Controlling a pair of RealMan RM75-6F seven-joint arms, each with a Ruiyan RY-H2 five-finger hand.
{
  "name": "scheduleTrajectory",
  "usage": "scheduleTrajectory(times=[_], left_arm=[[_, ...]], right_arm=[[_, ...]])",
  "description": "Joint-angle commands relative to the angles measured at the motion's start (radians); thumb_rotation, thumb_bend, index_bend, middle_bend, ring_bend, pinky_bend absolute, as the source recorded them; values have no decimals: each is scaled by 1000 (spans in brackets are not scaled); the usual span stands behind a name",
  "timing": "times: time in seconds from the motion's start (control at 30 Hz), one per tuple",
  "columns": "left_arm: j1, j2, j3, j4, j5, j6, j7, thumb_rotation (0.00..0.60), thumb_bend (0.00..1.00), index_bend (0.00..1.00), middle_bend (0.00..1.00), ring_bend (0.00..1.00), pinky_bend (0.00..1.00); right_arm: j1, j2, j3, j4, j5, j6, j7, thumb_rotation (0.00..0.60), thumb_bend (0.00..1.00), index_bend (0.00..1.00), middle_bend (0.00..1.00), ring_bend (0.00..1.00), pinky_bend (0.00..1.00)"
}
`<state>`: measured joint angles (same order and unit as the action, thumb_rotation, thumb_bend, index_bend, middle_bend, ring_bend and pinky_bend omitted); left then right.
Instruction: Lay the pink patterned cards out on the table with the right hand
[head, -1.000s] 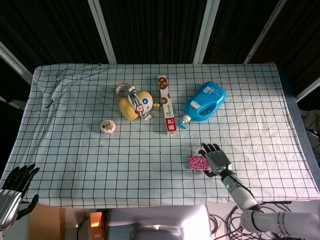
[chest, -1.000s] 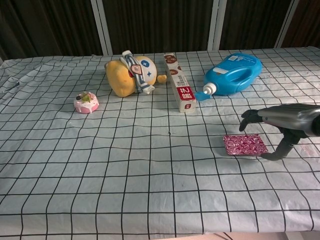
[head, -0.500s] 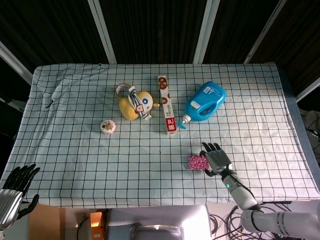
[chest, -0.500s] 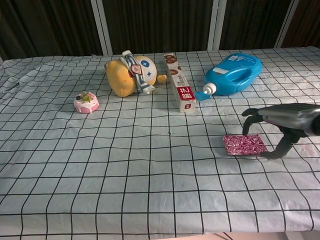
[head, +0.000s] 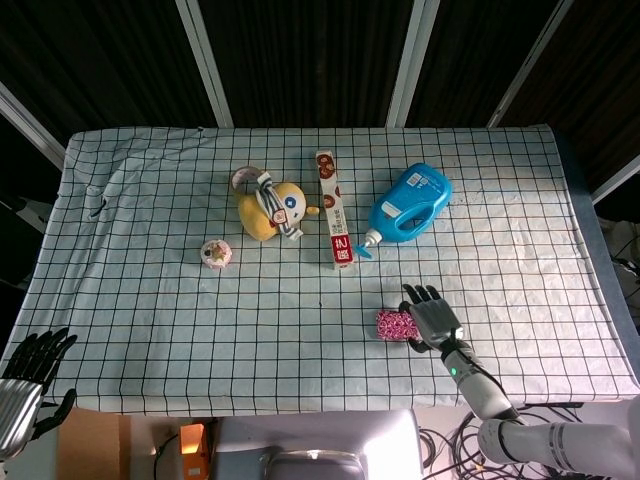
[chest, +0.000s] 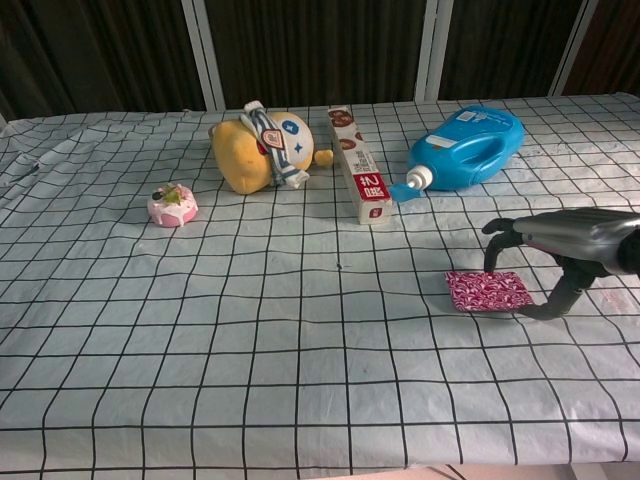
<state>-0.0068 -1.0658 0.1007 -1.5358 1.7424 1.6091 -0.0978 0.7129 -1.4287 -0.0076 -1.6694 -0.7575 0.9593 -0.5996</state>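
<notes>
Arching over the right edge of the pink patterned card deck, which is lying flat on the checked tablecloth, the right hand is down with finger and thumb closed on the edges of the top card, apparently ready to lift it.

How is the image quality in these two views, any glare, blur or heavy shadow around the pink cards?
Head view: even light, sharp, no glare; the pink cards look small beside the right hand. Chest view: cards crisp, with only a faint shadow under the hand; the dark backdrop shows no detail, and the blue bottle has a mild sheen.
</notes>
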Motion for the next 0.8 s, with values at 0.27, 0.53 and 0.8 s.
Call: scheduleTrajectory(times=[0.27,0.53,0.8], left_arm=[[4,2,1,6,4,10,-11,600,448,0,36,0,0],[3,2,1,6,4,8,-12,600,447,0,36,0,0],[-2,0,0,-1,1,-4,-1,600,448,0,36,0,0]], right_arm=[[-14,8,8,-2,-38,12,40,600,292,440,0,0,70],[-50,69,37,-9,-88,37,134,600,314,493,0,0,90],[-76,106,53,78,-63,9,198,600,313,485,0,0,90]])
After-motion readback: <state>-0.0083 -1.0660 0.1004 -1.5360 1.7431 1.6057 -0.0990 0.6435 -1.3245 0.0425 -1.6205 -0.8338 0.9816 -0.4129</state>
